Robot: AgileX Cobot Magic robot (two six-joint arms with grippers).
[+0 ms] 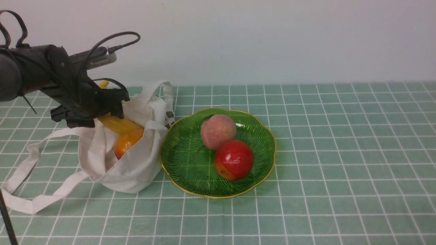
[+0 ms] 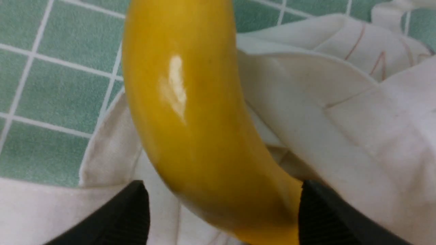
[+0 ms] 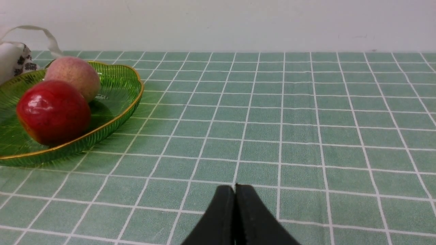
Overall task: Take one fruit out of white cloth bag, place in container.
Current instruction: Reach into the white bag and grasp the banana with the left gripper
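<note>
Front view: at the far left, my left arm leans over the white cloth bag (image 1: 136,166). The bag slumps open on the green checked counter (image 1: 340,153), and its long strap (image 1: 30,160) trails toward the near left edge. The banana (image 1: 119,124) slants up out of the bag's mouth. Its lower end is inside, lying over a round orange fruit (image 1: 126,143), and its upper tip pokes up behind my wrist.

In the left wrist view, my left fingers (image 2: 126,214) stand wide apart, one on each side of the banana. One pad touches the peel. The other stands clear of it, with bag cloth showing in the gap, so I am not clamped on the fruit.

Just beside the bag on its right is the green glass dish (image 1: 184,160) with the scalloped gold rim. I cannot tell whether cloth and rim touch. In the dish a peach (image 1: 218,131) sits toward the back and a red apple (image 1: 234,160) is in front of it, the two touching.

Farther right the counter carries only its white grid. In the right wrist view, my right fingers (image 3: 224,217) are pressed together with nothing between them, low over the counter and well apart from the dish.
</note>
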